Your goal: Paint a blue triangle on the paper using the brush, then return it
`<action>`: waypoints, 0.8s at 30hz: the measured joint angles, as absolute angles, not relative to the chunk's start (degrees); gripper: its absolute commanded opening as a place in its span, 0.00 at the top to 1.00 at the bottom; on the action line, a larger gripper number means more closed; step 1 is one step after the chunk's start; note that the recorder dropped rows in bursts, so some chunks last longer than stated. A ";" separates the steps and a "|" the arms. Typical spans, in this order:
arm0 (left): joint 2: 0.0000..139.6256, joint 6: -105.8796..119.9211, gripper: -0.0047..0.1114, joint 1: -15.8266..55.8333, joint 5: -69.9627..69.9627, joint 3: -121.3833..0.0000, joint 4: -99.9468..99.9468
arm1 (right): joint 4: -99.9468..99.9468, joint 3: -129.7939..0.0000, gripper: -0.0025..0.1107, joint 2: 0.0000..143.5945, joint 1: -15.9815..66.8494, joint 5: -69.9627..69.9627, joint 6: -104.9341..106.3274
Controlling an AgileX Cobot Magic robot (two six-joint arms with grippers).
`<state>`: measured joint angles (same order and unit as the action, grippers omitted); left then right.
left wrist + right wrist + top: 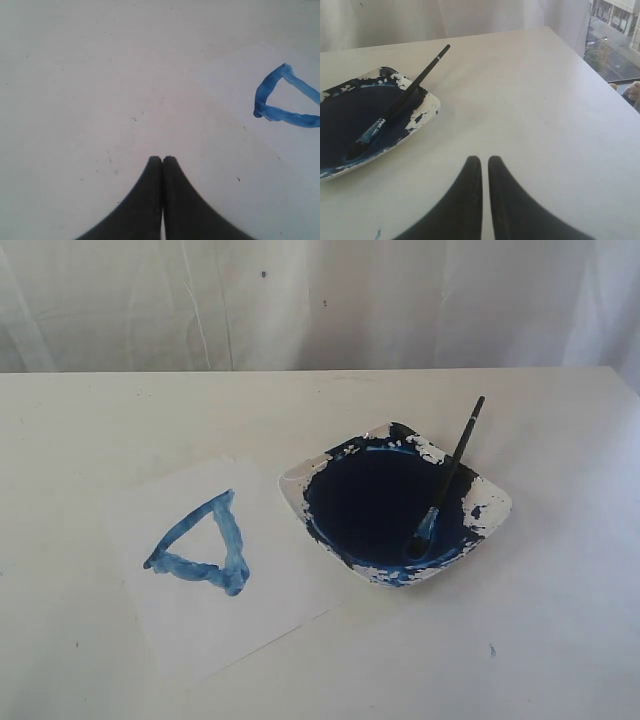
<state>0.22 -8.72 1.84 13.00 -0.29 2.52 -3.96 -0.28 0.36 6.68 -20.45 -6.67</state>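
"Over on the left half of the white table (pixel 560 620) lies the paper (pixel 207 540), flat and a touch askew — and it carries a blue triangle (pixel 233 545), thick strokes, all three sides joined, apex pointing away from us."

"And the brush (pixel 447 480)? Where do we find it?"

"Lying in the dish (pixel 492 505), just to the right of the paper. Bristle end is down in the dark blue paint (pixel 370 505) near the front of the bowl, silvery ferrule just above it, and the black handle slopes up across the far right rim, its end poking out over bare table."

"So nobody has hold of it."

"Nobody. Neither arm shows in the exterior view at all. From its wrist camera, the left gripper (pixel 162 159) hangs above bare tabletop, its two black fingers pressed tip to tip, nothing pinched between them. A corner of the paper and part of the triangle sit off to one side of it, well apart from the fingertips."

"And the right one?"

"The right gripper (pixel 484 159) is narrow too — only a sliver of gap between the fingers, and that gap is empty. It hovers over clear tabletop, with the dish and brush some way off from its tips."

"That dish looks messy."

"Blue smeared over most of the rim, white patches showing through at the corners. One small blue fleck marks the table near the front right."

"Backdrop?"

"Plain white cloth (pixel 320 300) hanging behind the far edge of the table."
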 measured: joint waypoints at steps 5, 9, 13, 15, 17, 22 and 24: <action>0.22 -8.72 0.96 1.84 13.53 -0.29 2.52 | -3.24 -0.28 0.93 0.36 7.30 -20.45 -6.67; 0.22 -8.72 0.96 1.84 13.53 -0.29 2.52 | -3.12 -0.28 0.93 0.36 7.34 -20.45 -6.67; 0.22 -8.72 0.96 1.84 13.53 -0.29 2.52 | -2.84 -0.28 0.93 0.36 7.34 -20.45 -6.67; 0.22 -8.72 0.96 1.84 13.53 -0.29 2.52 | -2.75 -0.28 0.93 0.36 7.34 -20.45 -6.67; 0.22 -8.72 0.96 1.84 13.53 -0.29 2.52 | -2.62 -0.28 0.93 0.36 7.34 -20.45 -6.67; 0.22 -8.72 0.96 1.84 13.53 -0.29 2.52 | -2.62 -0.28 0.93 0.36 7.34 -20.45 -6.67; 0.22 -8.72 0.96 1.84 13.53 -0.29 2.52 | -2.62 -0.28 0.93 0.36 7.34 -20.45 -6.67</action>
